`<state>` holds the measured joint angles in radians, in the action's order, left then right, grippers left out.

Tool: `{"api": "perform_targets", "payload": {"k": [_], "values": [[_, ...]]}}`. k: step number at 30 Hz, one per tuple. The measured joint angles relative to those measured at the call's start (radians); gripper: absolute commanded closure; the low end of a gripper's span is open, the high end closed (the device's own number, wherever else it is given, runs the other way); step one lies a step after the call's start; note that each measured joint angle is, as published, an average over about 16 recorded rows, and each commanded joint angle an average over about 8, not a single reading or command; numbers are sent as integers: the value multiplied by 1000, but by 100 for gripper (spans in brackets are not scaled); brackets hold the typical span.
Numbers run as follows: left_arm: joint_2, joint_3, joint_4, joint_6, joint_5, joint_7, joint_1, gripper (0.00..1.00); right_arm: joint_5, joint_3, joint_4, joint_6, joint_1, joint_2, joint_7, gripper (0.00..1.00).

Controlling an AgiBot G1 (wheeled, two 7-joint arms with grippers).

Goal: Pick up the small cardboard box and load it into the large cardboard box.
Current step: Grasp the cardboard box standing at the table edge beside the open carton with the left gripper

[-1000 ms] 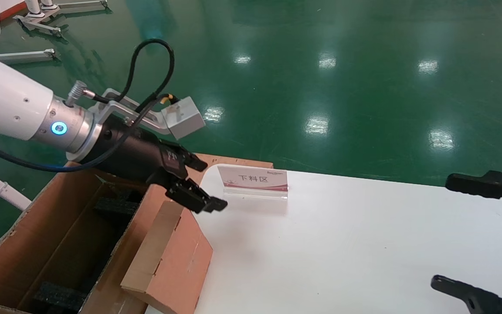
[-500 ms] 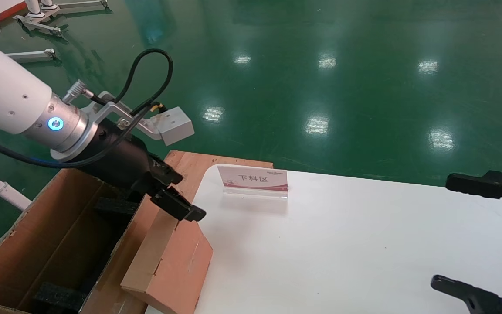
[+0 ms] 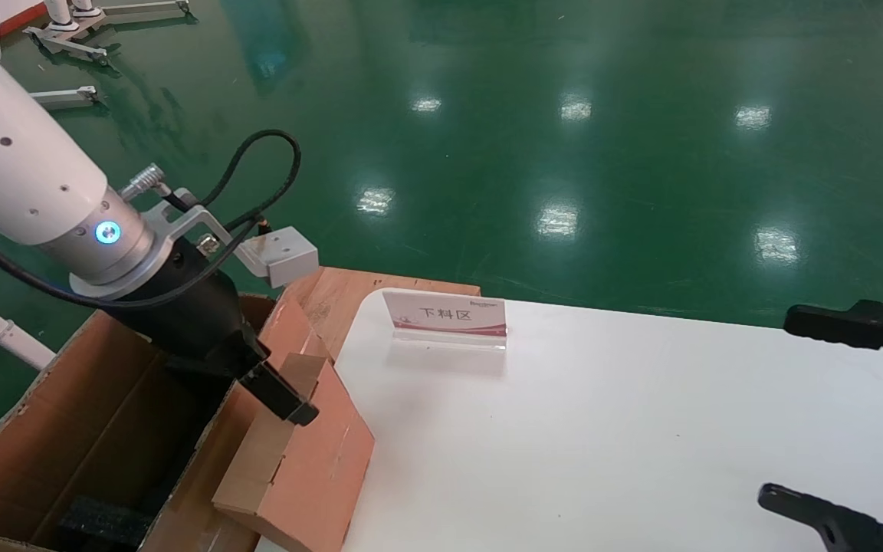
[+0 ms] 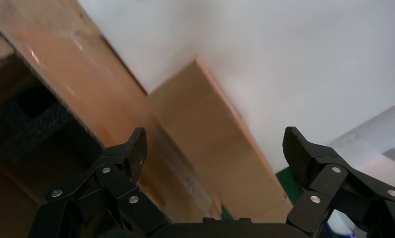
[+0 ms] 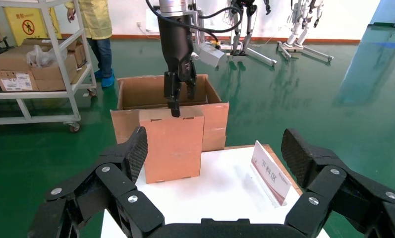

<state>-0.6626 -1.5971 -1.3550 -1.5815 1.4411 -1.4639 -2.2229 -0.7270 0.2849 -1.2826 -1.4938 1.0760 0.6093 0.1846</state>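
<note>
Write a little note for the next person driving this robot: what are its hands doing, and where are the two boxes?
Left gripper: open, down over the top end of the small box, not gripping it.
Right gripper: open, parked over the table's right side.
Small box: leaning at the table's left edge, against the big box.
Big box: open beside the table, black foam at its bottom.
Done: nothing loaded.
Left: grip the small box, lift it, put it in the big box.

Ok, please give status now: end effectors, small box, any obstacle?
Left end effector open, straddling top edge of small cardboard box. Box leans on large cardboard box, not loaded. Right end effector open, parked. Sign clear of path.
</note>
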Motion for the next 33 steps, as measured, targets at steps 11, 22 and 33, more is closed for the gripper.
{"api": "perform_targets", "payload": {"k": [11,22,33], "values": [[-49,-181,-1,26,-54,-57,-70,0,1,1,0,0,0,0,0,0],[-64,-246,-3,75,-59,-68,-62,0,1,2,0,1,0,-1,-1,0],[-60,-271,-5,135,-16,-79,-30,0,2,2,0,1,0,-1,-1,0]]}}
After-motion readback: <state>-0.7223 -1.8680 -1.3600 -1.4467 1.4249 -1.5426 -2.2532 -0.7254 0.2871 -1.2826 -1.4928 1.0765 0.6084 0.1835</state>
